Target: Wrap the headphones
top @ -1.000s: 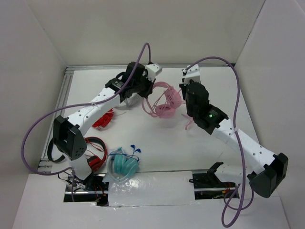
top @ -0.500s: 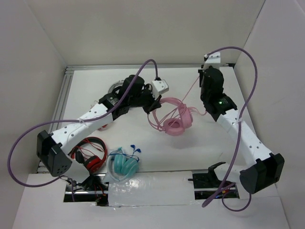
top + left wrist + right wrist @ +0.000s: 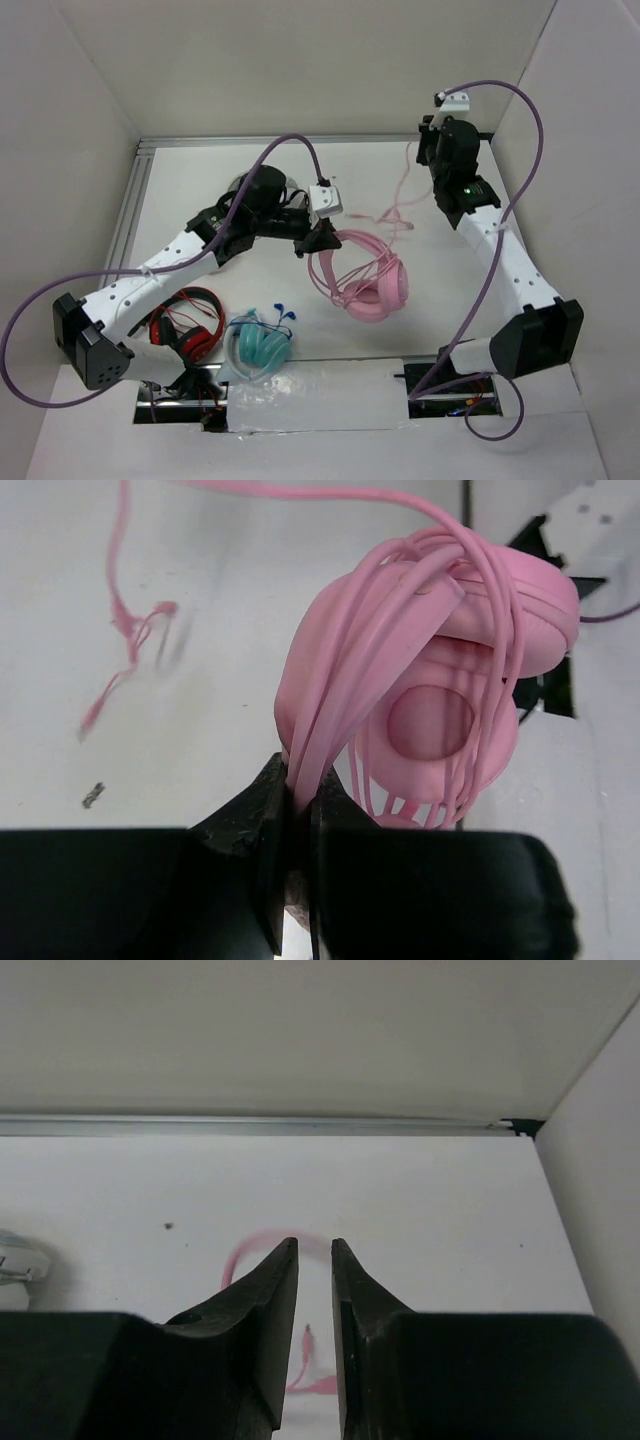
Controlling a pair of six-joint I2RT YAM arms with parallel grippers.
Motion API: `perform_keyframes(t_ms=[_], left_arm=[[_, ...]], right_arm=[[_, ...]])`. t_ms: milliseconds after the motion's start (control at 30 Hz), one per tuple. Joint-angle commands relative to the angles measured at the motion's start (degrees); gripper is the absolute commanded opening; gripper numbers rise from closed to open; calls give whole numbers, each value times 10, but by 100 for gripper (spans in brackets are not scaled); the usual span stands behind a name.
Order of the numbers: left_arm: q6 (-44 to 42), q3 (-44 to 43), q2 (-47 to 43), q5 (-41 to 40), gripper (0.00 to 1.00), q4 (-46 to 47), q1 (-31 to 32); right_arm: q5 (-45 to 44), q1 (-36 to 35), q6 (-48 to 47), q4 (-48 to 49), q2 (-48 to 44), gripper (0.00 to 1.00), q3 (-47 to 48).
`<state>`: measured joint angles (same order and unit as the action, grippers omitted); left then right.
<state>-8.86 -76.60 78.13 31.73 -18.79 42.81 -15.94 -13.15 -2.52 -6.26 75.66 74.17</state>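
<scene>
**Item:** headphones [image 3: 365, 280], pink, over-ear. We found them near the middle of the table [image 3: 200, 170], at 4 o'clock from the left hand [image 3: 320, 242], with the earcups hanging clear of the surface.

**Left hand:** clamped on the headband and the loops lying along it. The wrist view showed the pink bands pinched between its fingertips.

**Cable [image 3: 398, 205]:** several turns lay over band and earcups. The free run led off toward 1 o'clock, up to the right hand [image 3: 430, 140] near the far right corner.

**Right hand:** fingers close, with a narrow slit between. A blurred pink arc sat at the tips, but we could not tell whether it was pinched.

**Also present:** red set [image 3: 190, 325] at 8 o'clock, teal set [image 3: 260, 345] at 7 o'clock.

**Step, as we judged:** mid-wrap. The next turn called for the right hand to carry the slack round the band under light tension while the left held firm.
</scene>
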Motion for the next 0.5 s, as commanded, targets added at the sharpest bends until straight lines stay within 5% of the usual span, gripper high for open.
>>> perform_keyframes(t_ms=[0, 267, 467], left_arm=[[-5, -36, -39, 108, 0, 41, 8], [31, -94, -71, 140, 0, 37, 11], [165, -210, -38, 84, 0, -17, -7]], right_arm=[[68, 13, 23, 42, 31, 26, 49], [213, 14, 74, 60, 104, 25, 69], [265, 13, 71, 54, 91, 30, 5]])
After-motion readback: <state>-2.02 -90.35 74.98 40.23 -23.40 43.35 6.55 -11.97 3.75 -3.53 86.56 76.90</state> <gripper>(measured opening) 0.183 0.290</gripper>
